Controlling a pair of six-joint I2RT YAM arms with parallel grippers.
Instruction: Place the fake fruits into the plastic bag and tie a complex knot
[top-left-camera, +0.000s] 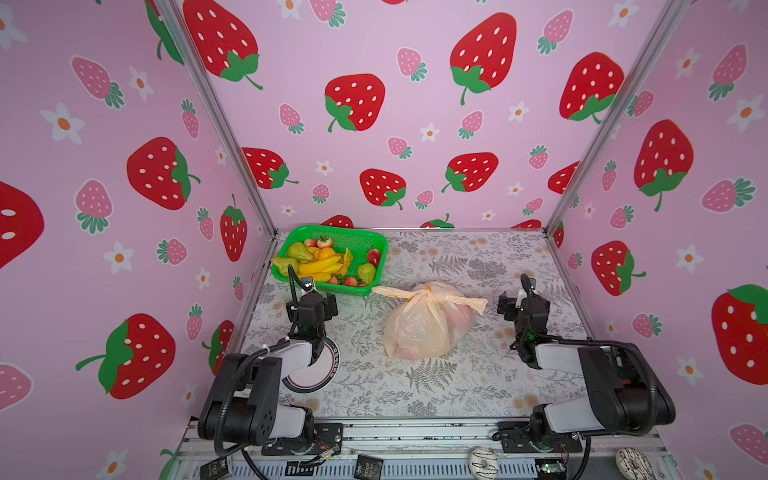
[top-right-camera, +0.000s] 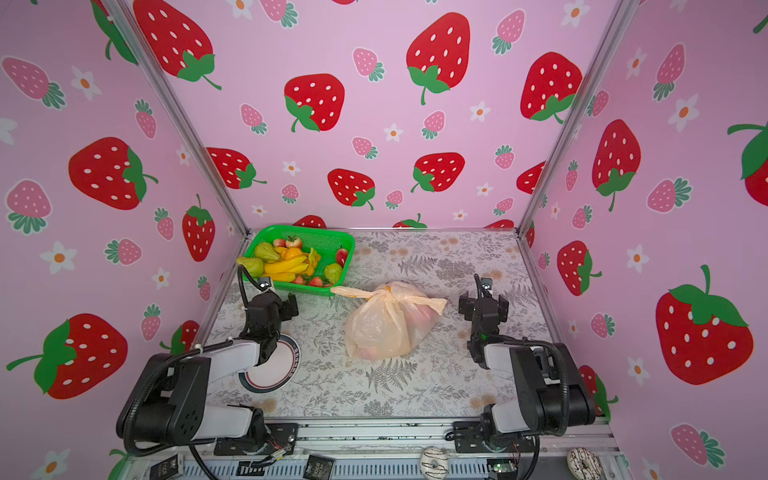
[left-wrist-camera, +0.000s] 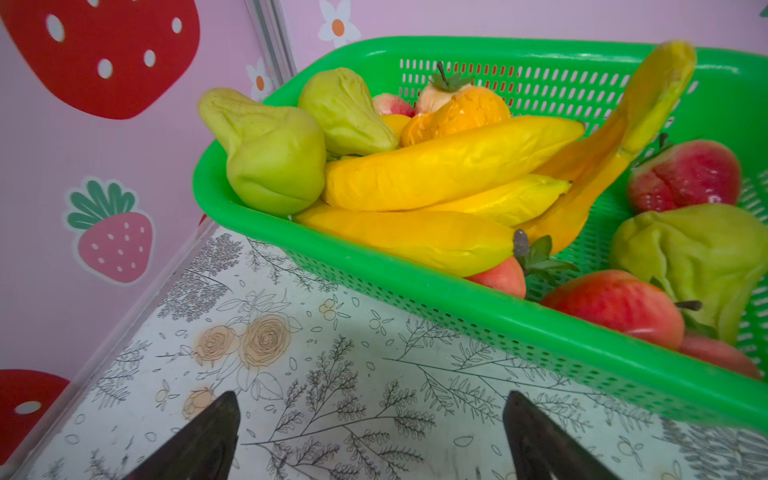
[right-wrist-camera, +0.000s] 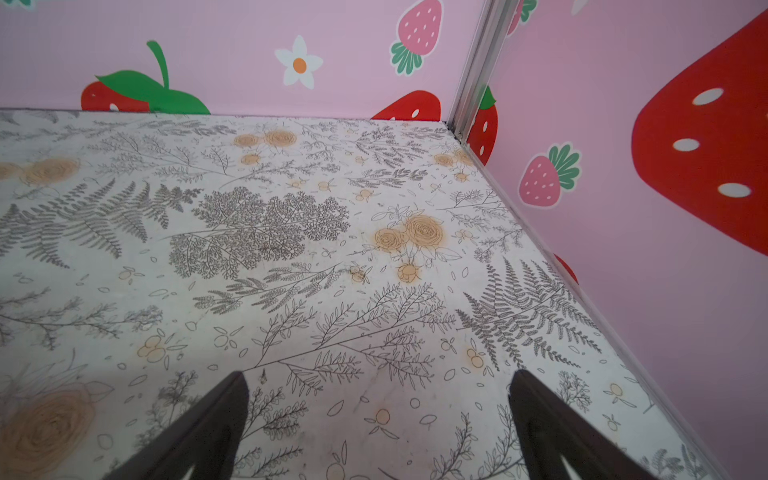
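Your left fingers (left-wrist-camera: 199, 440) and right fingers (right-wrist-camera: 552, 432) stand wide, empty. The thin translucent peach plastic bag (top-left-camera: 415, 332) seems soft and slippery; hold it at its twisted knot (top-left-camera: 419, 296).

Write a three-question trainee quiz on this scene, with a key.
1. True or false: the thin translucent peach plastic bag is closed by a twisted knot of its handles.
2. What holds the loose glossy plastic fake fruits? A: the left jaws. B: the green mesh plastic basket. C: the right jaws.
3. Fill in: both pairs of jaws stand ___, holding nothing.
Key: 1 true; 2 B; 3 open.
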